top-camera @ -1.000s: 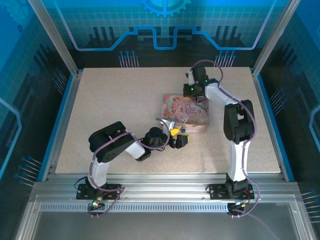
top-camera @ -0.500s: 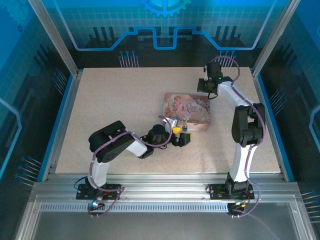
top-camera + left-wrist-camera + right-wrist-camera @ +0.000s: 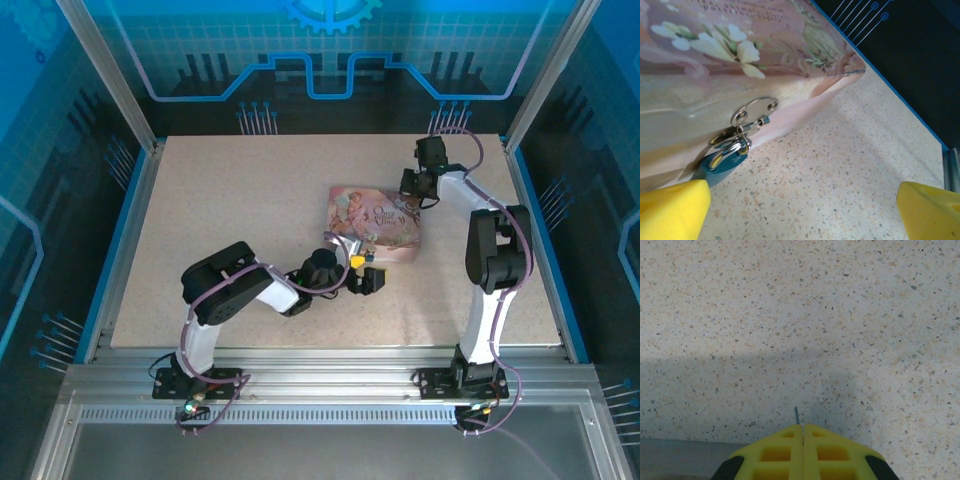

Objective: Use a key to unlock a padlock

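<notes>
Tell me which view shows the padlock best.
Left wrist: the padlock hangs close up at the pink box's clasp, shackle and bluish body clear. Top external gives a mere bluish speck at the box's near edge.

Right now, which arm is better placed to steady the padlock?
Left. The left hand, open, sits at the padlock on the box's edge; the right hand, shut on the key, faces table elsewhere.
</notes>
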Robot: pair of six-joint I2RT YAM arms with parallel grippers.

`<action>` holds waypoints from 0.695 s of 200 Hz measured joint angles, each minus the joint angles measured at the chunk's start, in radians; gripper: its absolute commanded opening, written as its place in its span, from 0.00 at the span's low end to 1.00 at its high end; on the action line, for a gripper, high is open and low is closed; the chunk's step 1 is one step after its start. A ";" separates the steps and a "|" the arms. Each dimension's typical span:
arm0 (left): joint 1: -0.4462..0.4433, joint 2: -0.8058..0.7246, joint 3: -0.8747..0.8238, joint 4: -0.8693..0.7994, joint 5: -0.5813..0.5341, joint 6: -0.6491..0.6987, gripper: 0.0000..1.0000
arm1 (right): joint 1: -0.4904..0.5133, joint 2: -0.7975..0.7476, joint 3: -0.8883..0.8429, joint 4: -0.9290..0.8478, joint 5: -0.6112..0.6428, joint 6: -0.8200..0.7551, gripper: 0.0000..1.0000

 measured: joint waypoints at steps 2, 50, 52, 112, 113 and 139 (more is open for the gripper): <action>-0.001 0.000 0.000 -0.002 -0.006 0.004 0.96 | 0.000 0.000 -0.002 0.002 0.000 0.000 0.00; -0.039 0.000 0.002 -0.031 -0.133 0.055 0.98 | 0.005 -0.006 -0.032 0.055 0.002 0.004 0.00; -0.040 0.000 0.002 -0.031 -0.136 0.057 0.99 | 0.005 -0.006 -0.033 0.056 0.002 0.004 0.00; -0.044 0.016 0.026 -0.052 -0.175 0.085 0.99 | 0.014 -0.016 -0.070 0.123 0.000 0.011 0.00; -0.044 0.017 0.028 -0.053 -0.175 0.085 0.98 | 0.014 -0.016 -0.070 0.124 0.001 0.012 0.00; -0.044 0.034 0.054 -0.070 -0.150 0.084 0.96 | 0.017 -0.021 -0.091 0.164 0.005 0.019 0.00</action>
